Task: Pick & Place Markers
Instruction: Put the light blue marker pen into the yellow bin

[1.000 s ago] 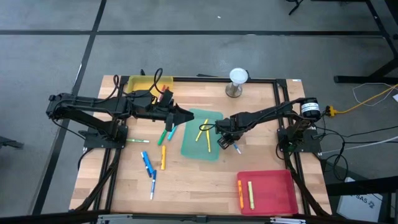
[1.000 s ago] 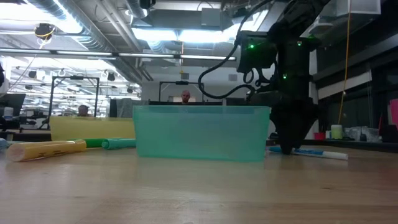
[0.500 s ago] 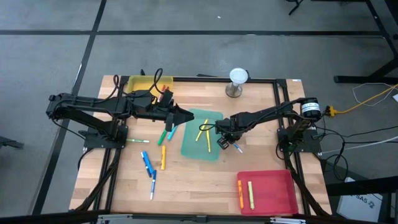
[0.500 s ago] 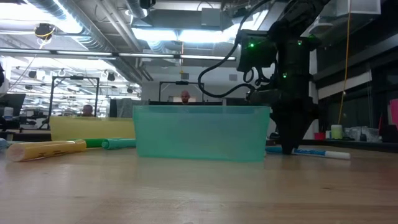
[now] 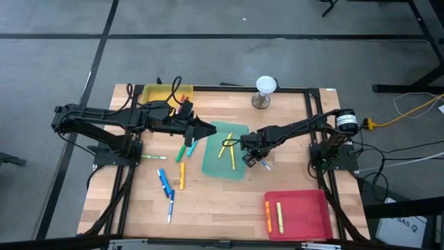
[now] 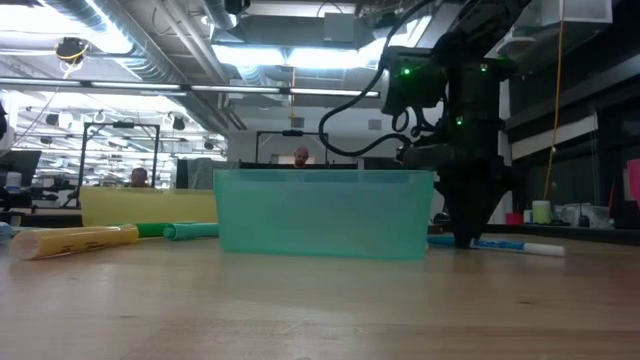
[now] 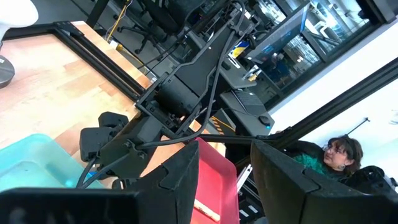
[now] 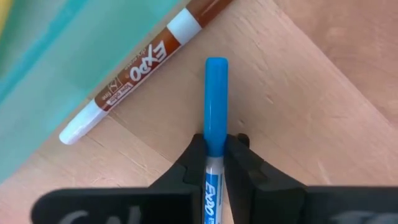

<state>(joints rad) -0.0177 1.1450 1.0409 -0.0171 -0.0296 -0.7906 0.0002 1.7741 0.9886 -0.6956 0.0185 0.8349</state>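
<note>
1. Overhead, the right gripper [image 5: 255,161] sits low beside the flat teal plastic tray [image 5: 223,169]; the left gripper [image 5: 206,129] waits above that tray's far edge, half-spread and empty.
2. Right wrist: jaws pinch the blue-capped white-barrelled marker [image 8: 215,134] on the wooden table [image 8: 323,112], near a brown-capped white marker [image 8: 140,71].
3. Risk: gripped near its cap, it may pivot when lifted.

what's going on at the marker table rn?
Right claw is shut on a blue marker lying on the table beside the teal tray, next to a brown marker. Left claw hovers over the tray's far edge, fingers apart, empty. More markers lie loose on the wood.
</note>
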